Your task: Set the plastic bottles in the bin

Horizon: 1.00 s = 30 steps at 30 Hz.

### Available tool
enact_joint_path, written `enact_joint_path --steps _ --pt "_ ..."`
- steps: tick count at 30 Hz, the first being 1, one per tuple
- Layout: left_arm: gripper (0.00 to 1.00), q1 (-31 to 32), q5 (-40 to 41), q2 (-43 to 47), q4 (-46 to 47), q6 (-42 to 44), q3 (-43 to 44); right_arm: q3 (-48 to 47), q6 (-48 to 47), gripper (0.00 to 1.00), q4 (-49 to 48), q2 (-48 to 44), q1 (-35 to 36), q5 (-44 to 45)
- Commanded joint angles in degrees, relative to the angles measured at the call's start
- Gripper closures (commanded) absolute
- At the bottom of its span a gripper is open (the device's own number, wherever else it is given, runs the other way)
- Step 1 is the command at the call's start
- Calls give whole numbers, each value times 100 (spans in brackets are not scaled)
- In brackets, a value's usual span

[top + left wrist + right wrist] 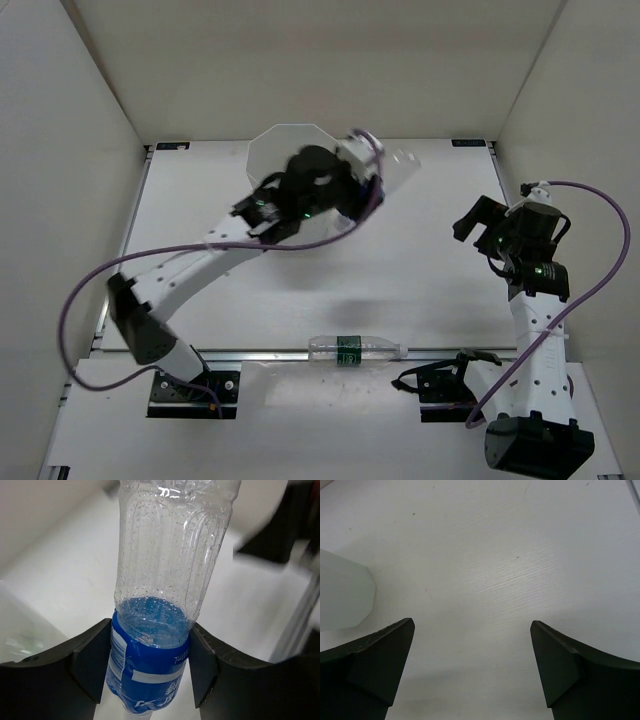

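My left gripper [150,660] clamps blue-label bottle [170,565], arm stretched over bin [272,148], 12 o'clock; right gripper [472,650] gaping, empty, 3 o'clock.

Plain off-white walls [300,60] enclose a white table [420,260] on three sides. Even light casts soft shadows at centre frame. A metal rail [260,353] runs along the table's lower edge.

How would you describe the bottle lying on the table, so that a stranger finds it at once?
Look along the near edge of the table, about its middle. A clear bottle lies there on its side. Its dark green label sets it apart from the blue-labelled bottle, which the left gripper holds up near the bin.
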<state>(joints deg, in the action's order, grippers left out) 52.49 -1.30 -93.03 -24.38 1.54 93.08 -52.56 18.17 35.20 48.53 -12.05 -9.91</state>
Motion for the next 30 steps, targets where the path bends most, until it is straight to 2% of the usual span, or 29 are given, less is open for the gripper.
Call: enact_joint_path --steps 1,5,8,12,14,15,16,17,21,24,27,29,30 --pt "37 -678 375 980 1117 -856 307 -9 -69 1 -303 -55 89 51" --pt "37 -1029 1832 1112 1778 -665 228 -18 -156 2 -303 7 404 -229" --pt "40 -1354 2421 867 1762 -593 350 96 -752 2 -409 -10 966 -712" --pt "32 -1593 2468 629 1769 -664 150 106 -833 2 -365 86 1898 -320" --pt "30 -1567 2757 559 1937 -612 -9 79 -833 1 -225 200 2066 -195" --pt "28 -1540 2932 489 1937 -611 -70 35 -816 1 -207 235 2067 -187" --pt "18 -1583 2977 384 1841 -681 25 26 -781 1 -146 288 2015 -221" --pt "2 -1627 2995 322 1753 -725 61 0 -824 1 -136 271 2005 -361" --pt "1 -1733 2803 373 1524 -805 263 -79 -1105 1 3 209 1821 -757" --pt "1 -1637 2854 356 823 -673 886 -115 -1272 1 65 261 1943 -662" --pt "2 -1593 3039 355 -387 -891 1589 -45 -1500 1 22 227 2312 -618" --pt "1 -1715 3083 583 -1267 -1267 1443 -18 -1597 1 -48 156 2793 -538" --pt "1 -1985 2987 811 -1480 -1671 1276 -27 -1685 1 -48 148 2944 -495"
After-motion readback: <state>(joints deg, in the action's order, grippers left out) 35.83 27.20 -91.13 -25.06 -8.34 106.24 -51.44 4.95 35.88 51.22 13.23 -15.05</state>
